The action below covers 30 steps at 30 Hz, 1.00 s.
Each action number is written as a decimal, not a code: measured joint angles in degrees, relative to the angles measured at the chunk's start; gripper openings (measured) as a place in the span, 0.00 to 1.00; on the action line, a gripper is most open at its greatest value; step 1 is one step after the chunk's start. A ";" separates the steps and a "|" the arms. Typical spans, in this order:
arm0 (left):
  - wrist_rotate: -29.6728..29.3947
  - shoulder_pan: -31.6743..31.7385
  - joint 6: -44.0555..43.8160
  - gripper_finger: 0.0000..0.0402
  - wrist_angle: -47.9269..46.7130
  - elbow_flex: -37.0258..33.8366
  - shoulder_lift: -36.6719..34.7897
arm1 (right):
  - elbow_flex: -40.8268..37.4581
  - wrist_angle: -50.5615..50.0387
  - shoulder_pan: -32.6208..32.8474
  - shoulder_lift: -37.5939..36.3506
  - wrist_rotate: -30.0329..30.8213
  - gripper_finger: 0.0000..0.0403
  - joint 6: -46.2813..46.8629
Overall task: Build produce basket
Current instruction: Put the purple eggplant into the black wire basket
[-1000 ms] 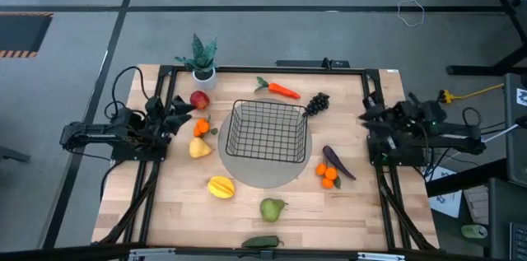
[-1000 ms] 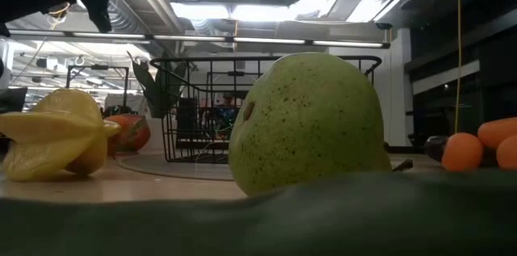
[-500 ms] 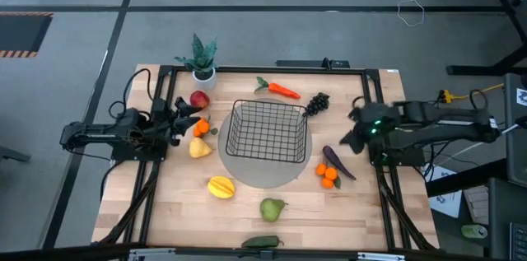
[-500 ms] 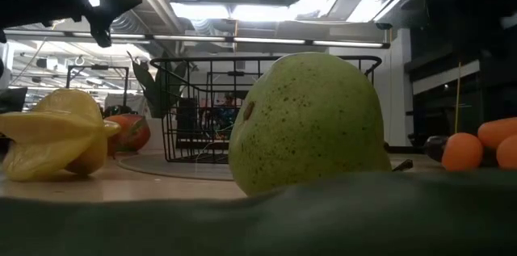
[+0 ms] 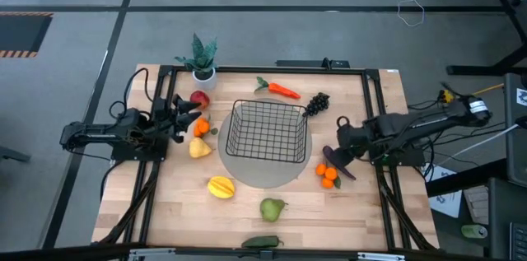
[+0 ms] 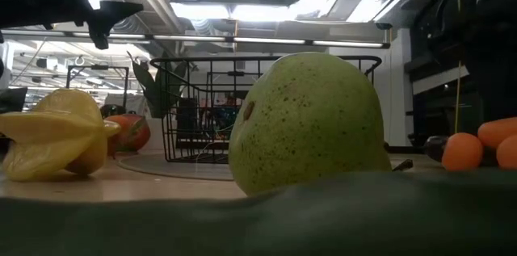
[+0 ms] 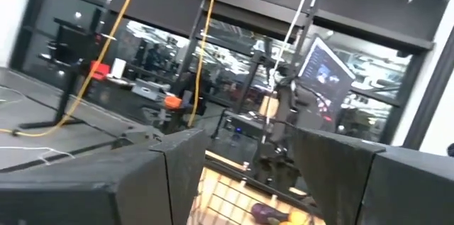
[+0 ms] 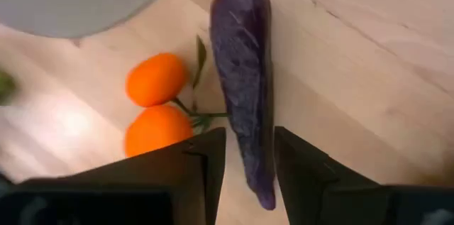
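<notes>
The black wire basket (image 5: pixel 268 132) stands on a grey round disc in mid-table. Around it lie the produce pieces: apple (image 5: pixel 199 99), carrot (image 5: pixel 280 90), grapes (image 5: pixel 318 103), yellow star fruit (image 5: pixel 221 187), pear (image 5: pixel 272 208), a dark green vegetable (image 5: pixel 262 242), several oranges (image 5: pixel 328 175) and the purple eggplant (image 5: pixel 338 163). My right gripper (image 5: pixel 338 147) hangs open above the eggplant (image 8: pixel 245 76); its fingers (image 8: pixel 206 157) stand on either side of the eggplant's near end. My left gripper (image 5: pixel 183 118) hovers open by the apple and a small orange fruit (image 5: pixel 201 127).
A potted plant (image 5: pixel 202 59) stands at the far left corner. A yellow fruit (image 5: pixel 200 148) lies left of the disc (image 5: pixel 247 174). Black rails run along the left, right and far table edges. Bare wood shows at the near right. The low view is filled by the pear (image 6: pixel 311 123).
My right arm has swung out from the table's right edge toward the middle. Its gripper has tipped downward and come over the eggplant. My left gripper has shifted slightly toward the basket.
</notes>
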 joint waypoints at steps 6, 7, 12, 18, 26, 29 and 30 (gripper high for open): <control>-4.00 0.01 2.40 0.50 0.02 0.00 0.00 | 0.00 2.56 2.29 7.03 0.04 0.27 0.01; -4.62 0.01 2.73 0.50 0.02 0.00 0.00 | 0.00 3.75 2.50 8.05 -0.10 0.27 0.01; -5.48 0.01 2.89 0.50 0.02 0.00 0.00 | 0.01 8.96 3.28 13.66 -0.79 0.27 -1.50; -5.68 0.01 2.91 0.50 -0.02 0.00 0.00 | 0.50 11.21 3.32 20.60 -1.81 0.27 -1.36; -5.66 0.01 2.96 0.50 -0.19 0.00 -0.02 | 1.06 11.82 3.08 23.92 -1.34 0.27 -1.76; -5.65 0.01 2.95 0.50 -0.28 0.00 -0.02 | 3.74 10.06 3.14 22.58 1.92 0.27 -2.54; -5.65 0.01 2.92 0.50 -0.37 0.00 0.00 | 4.67 9.10 3.14 22.21 3.97 0.27 -2.29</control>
